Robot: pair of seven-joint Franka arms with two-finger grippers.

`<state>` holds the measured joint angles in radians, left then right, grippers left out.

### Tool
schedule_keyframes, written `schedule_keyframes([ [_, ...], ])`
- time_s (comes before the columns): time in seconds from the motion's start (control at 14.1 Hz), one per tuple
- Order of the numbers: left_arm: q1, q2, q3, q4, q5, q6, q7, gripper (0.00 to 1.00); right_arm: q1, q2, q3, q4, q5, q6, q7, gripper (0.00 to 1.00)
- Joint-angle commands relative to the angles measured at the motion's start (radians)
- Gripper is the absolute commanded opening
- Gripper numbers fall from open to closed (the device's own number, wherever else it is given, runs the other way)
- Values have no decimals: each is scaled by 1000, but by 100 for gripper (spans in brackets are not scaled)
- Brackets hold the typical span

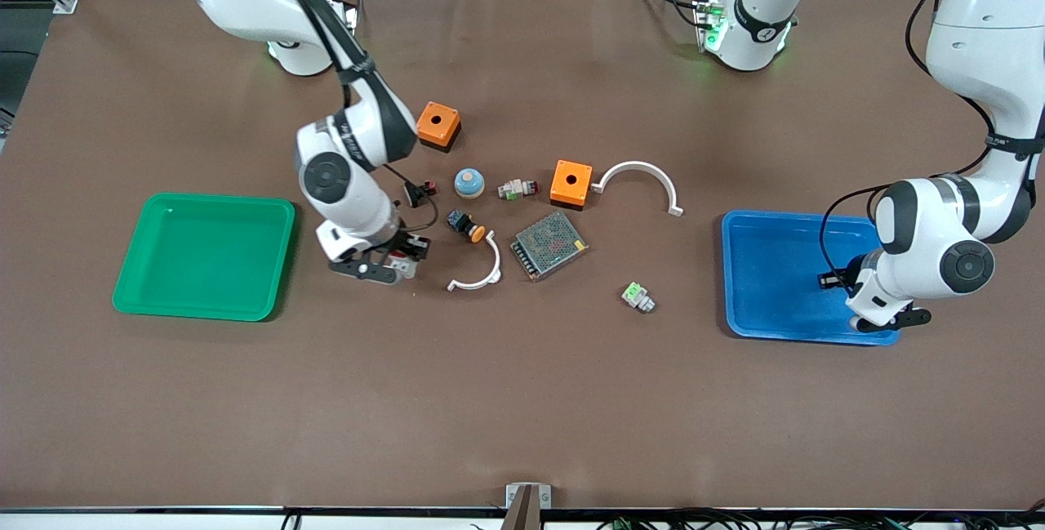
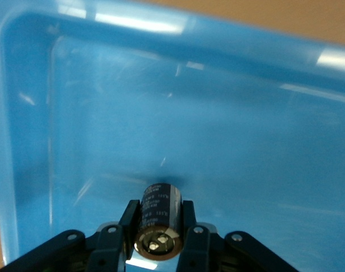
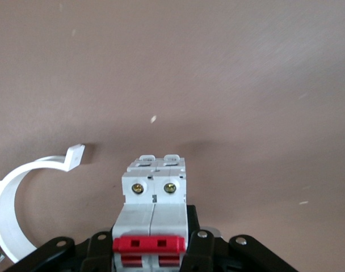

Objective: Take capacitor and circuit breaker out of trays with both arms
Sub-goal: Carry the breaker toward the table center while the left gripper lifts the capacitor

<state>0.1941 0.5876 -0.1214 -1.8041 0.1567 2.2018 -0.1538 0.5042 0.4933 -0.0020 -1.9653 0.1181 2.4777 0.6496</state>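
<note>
Left wrist view shows the left gripper (image 2: 159, 226) clamped on the capacitor (image 2: 159, 222), inside the blue tray (image 2: 30, 141), so its way out is up over the rim. Right gripper (image 3: 150, 249) grips the circuit breaker (image 3: 154, 218) over bare table (image 3: 218, 85), beside the green tray (image 1: 204, 256).

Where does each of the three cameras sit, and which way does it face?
Front view: high across the table, facing both arms' bases; shows both arms, green tray and blue tray.
Left wrist view: on the left arm, looking into the blue tray; left gripper shut on the capacitor.
Right wrist view: on the right arm, over bare table; right gripper shut on the circuit breaker.
Shared: front and left wrist both show the blue tray.
</note>
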Motion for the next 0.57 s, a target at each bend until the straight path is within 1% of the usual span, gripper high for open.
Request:
schedule_keyframes([
  [0.0, 1, -86, -59, -18, -51, -30, -41, 0, 33, 39, -15, 49, 9, -10, 28, 1],
  [0.14, 1, -104, -127, -24, -65, -57, -111, 0, 40, 53, -15, 49, 9, -8, 30, 1],
  [0.35, 4, -106, -210, -44, -69, -53, -208, 0, 40, 67, -15, 49, 3, -8, 30, 2],
  [0.5, -4, -98, -268, -49, -83, -48, -318, 0, 40, 76, -16, 51, 0, -8, 28, 4],
])
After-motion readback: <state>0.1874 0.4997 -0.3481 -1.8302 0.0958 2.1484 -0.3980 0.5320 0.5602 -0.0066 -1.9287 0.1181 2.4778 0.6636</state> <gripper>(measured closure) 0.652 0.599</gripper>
